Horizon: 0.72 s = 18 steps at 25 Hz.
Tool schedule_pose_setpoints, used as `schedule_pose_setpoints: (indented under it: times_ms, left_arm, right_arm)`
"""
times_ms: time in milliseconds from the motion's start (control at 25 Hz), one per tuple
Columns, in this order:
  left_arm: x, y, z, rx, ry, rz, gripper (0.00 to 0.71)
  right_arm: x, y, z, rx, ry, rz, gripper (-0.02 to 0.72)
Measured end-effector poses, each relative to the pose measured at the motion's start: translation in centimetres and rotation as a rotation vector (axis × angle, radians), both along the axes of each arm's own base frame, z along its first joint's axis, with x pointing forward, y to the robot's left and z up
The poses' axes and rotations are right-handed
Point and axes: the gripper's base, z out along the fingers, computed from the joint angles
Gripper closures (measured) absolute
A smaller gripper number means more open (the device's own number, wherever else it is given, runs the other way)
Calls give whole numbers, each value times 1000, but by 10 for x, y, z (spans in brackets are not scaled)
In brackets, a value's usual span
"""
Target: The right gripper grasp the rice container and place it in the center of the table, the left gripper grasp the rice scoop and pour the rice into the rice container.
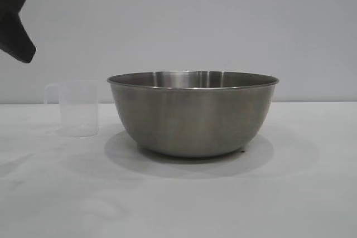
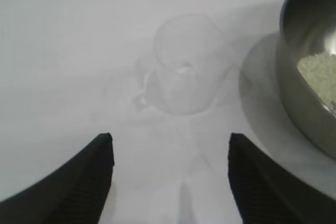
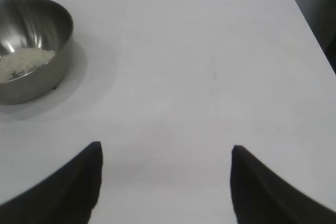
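Observation:
The rice container (image 1: 192, 112), a large steel bowl, stands in the middle of the white table (image 1: 178, 204). It holds a heap of rice (image 2: 319, 77), also seen in the right wrist view (image 3: 23, 61). The rice scoop (image 1: 78, 107), a clear plastic cup, stands upright and empty to the bowl's left, also in the left wrist view (image 2: 184, 66). My left gripper (image 2: 170, 145) is open and empty, raised above the table short of the scoop; one finger shows at the exterior view's top left (image 1: 17, 32). My right gripper (image 3: 165, 153) is open and empty over bare table, away from the bowl (image 3: 31, 45).
The table's far corner and edge (image 3: 307, 19) show in the right wrist view. A plain pale wall (image 1: 178, 20) stands behind the table.

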Motion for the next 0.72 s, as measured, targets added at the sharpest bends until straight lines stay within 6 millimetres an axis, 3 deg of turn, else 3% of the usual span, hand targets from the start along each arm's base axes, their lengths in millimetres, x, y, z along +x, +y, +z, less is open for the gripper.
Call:
schedule_pose_setpoints:
  times_ms: [240, 360, 720]
  left_arm:
    - [-13, 1, 49, 20, 96, -50, 296]
    - [-30, 5, 69, 23, 117, -68, 296]
    - [-108, 30, 114, 34, 45, -138, 296]
  right_arm:
    - [0, 0, 0, 0, 0, 0, 261]
    - [0, 0, 0, 0, 0, 0, 261]
    - [0, 0, 0, 0, 0, 0, 261]
